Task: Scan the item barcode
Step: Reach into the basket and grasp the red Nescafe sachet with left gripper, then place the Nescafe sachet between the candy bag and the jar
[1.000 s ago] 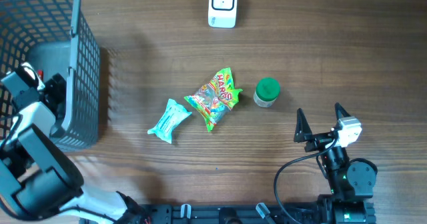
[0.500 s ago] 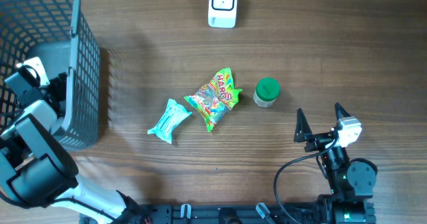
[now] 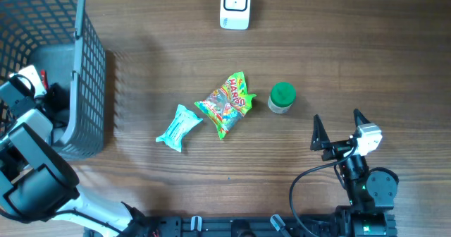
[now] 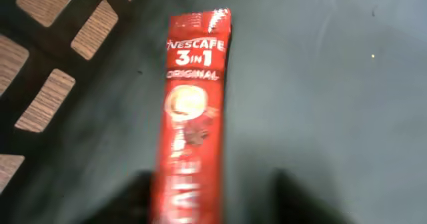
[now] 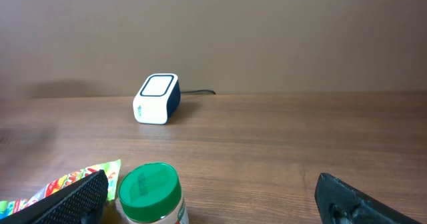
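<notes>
A red Nescafe 3in1 sachet (image 4: 193, 111) lies flat on the grey basket floor (image 4: 333, 104), running lengthwise up the left wrist view. My left gripper (image 4: 213, 201) hangs over the sachet's near end. Its blurred dark fingers stand on either side of it, the left one close against it, the right one with a gap, so it is open. From overhead the left gripper (image 3: 60, 101) is down inside the basket (image 3: 90, 68). The white barcode scanner (image 3: 235, 4) stands at the table's far edge. My right gripper (image 3: 337, 124) is open and holds nothing.
A colourful candy bag (image 3: 227, 103), a teal packet (image 3: 178, 127) and a green-lidded jar (image 3: 282, 97) lie mid-table. In the right wrist view the jar (image 5: 150, 194) sits just ahead of the left finger, and the scanner (image 5: 157, 99) stands far behind it.
My left gripper's jaws have narrowed around the sachet, and the wrist has shifted slightly inside the basket. The right arm has not moved.
</notes>
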